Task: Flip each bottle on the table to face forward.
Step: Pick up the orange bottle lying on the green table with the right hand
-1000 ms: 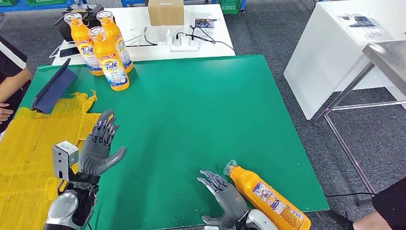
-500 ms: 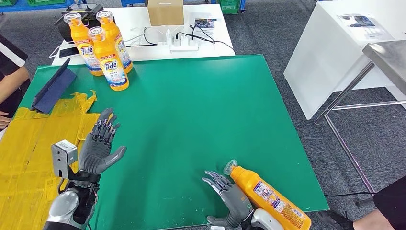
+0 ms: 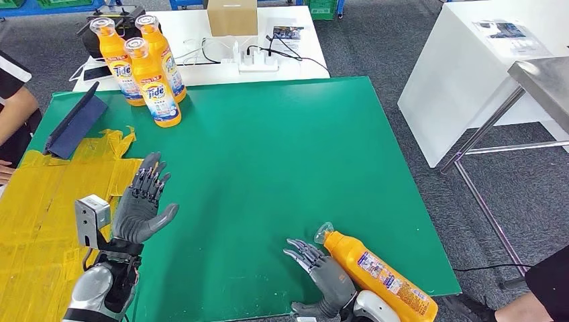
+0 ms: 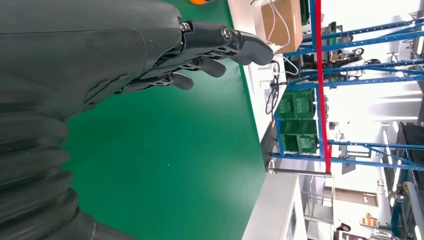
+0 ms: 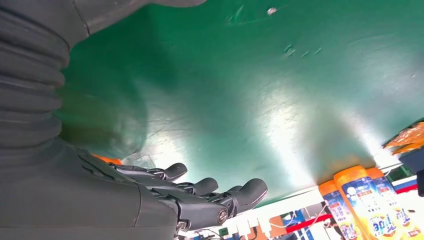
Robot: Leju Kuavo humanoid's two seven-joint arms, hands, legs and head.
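An orange detergent bottle [image 3: 380, 275] lies on its side at the near right corner of the green table [image 3: 282, 154], cap pointing away from me. My right hand [image 3: 323, 276] rests beside it on its left with fingers spread, holding nothing; whether it touches the bottle is unclear. My left hand [image 3: 141, 202] hovers open over the table's left side, palm turned inward. Three orange bottles [image 3: 142, 66] stand upright together at the far left corner, also seen in the right wrist view [image 5: 367, 200].
Yellow sheeting [image 3: 47, 201] covers the table's left part, with a dark blue tablet case [image 3: 75, 124] on it. A white table [image 3: 221, 47] behind holds a cardboard box [image 3: 232, 17] and a power strip [image 3: 258, 62]. People sit at the left edge [image 3: 13, 107] and near right corner [image 3: 537, 295].
My right hand has shifted slightly right, closer against the lying bottle. The left hand has barely moved. The person at the left has drawn an arm back a little.
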